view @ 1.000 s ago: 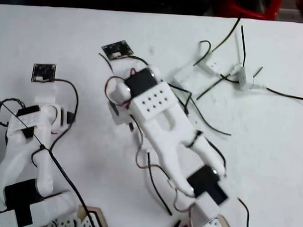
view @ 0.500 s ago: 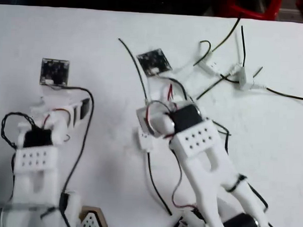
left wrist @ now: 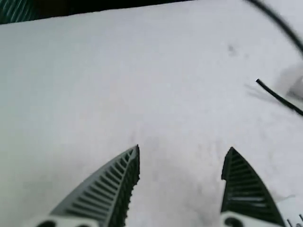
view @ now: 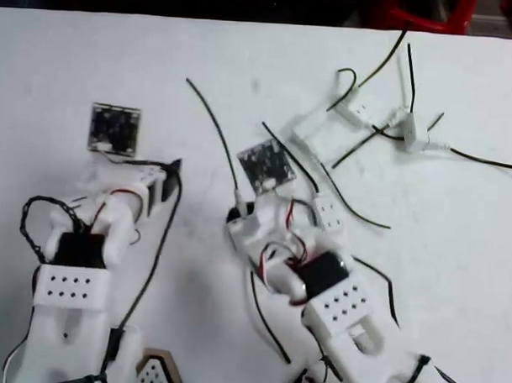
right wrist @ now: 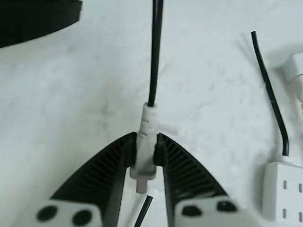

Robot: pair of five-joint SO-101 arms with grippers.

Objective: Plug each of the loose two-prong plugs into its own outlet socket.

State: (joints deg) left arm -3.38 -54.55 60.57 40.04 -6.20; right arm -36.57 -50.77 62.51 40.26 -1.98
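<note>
My right gripper (right wrist: 145,142) is shut on a white two-prong plug (right wrist: 144,153), whose black cord (right wrist: 155,47) runs straight away from it. In the high view that gripper (view: 238,216) is at the table's middle, and the cord (view: 214,127) trails off to the far left. A white outlet block (right wrist: 284,189) lies close beside it, also seen in the high view (view: 327,212). Over bare table, my left gripper (left wrist: 184,149) stands open and holds nothing. Another loose plug (view: 351,111) and a white adapter (view: 414,126) lie at the far right.
Several black cords (view: 358,145) cross the far right of the white table (view: 92,60). A loose cord end (left wrist: 274,94) lies off to one side of the left gripper. A wooden-edged base (view: 153,373) is at the near edge between the arms.
The right arm has swung right and drawn back toward the near edge, dragging the plug's cord with it. The left arm has shifted slightly to the right.
</note>
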